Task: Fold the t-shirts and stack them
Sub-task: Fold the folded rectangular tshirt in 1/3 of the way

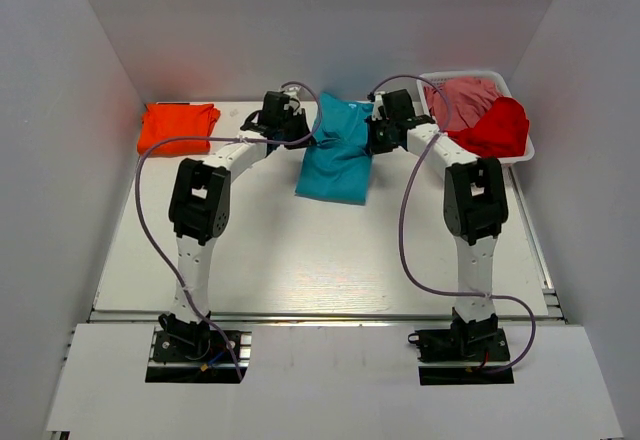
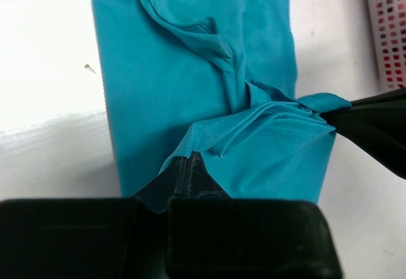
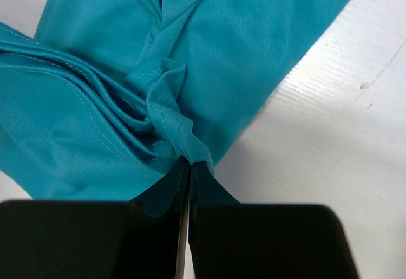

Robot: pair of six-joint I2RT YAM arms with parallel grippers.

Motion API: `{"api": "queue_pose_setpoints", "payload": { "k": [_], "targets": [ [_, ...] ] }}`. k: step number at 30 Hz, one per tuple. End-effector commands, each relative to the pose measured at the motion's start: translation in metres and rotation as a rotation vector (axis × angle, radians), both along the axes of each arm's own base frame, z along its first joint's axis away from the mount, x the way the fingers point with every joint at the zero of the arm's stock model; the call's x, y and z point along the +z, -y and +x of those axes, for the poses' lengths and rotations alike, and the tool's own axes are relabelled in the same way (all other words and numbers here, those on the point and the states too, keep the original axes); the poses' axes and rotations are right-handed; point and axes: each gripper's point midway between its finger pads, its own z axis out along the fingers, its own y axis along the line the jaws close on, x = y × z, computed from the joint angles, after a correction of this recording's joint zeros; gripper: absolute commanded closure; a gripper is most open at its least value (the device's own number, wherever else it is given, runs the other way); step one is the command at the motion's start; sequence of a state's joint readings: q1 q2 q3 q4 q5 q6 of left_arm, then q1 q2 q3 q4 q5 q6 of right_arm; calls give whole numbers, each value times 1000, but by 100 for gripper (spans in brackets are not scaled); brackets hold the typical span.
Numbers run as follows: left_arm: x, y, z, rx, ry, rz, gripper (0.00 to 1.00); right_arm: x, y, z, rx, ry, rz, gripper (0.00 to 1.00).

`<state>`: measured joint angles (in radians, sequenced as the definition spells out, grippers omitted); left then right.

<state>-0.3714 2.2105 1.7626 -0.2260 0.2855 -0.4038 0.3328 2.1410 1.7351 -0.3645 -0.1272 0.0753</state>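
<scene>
Teal shirt [image 1: 335, 160] lies partly folded at the back centre of the table [image 1: 320, 260] in the top view, with the left gripper [image 1: 300, 132] at its left edge and the right gripper [image 1: 376, 132] at its right edge; a folded orange shirt [image 1: 178, 125] sits back-left, well apart, and a red shirt [image 1: 497, 128] and pink shirt [image 1: 465, 95] are heaped in a white basket [image 1: 526, 150] back-right. Left wrist view: left fingers [image 2: 181, 174] pressed together on a bunched hem fold, the right gripper's dark tip holding the same bunch at the right. Right wrist view: right fingers [image 3: 203, 187] closed, pinching a gathered hem of several layers, the rest of the cloth flat on the table.
</scene>
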Motion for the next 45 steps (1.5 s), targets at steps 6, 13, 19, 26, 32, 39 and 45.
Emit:
{"api": "queue_pose_setpoints", "payload": {
  "k": [6, 13, 19, 26, 32, 39, 45],
  "targets": [
    [6, 3, 34, 40, 65, -49, 100, 4, -11, 44, 31, 110, 98, 99],
    [24, -15, 56, 109, 110, -50, 0, 42, -20, 78, 27, 248, 194, 10],
    [61, -23, 43, 80, 142, -42, 0, 95, -10, 68, 1, 316, 207, 10],
    [55, 8, -6, -95, 78, -75, 0, 103, -11, 22, 18, 251, 276, 10],
    [29, 22, -32, -157, 10, -94, 0, 99, -48, -3, 215, 154, 404, 10],
    [-11, 36, -71, -254, -72, -109, 0, 82, -84, -2, 326, 18, 612, 10],
    [-47, 26, -89, -234, -138, -47, 0, 24, -76, 24, 226, -72, 635, 10]
  ]
}}
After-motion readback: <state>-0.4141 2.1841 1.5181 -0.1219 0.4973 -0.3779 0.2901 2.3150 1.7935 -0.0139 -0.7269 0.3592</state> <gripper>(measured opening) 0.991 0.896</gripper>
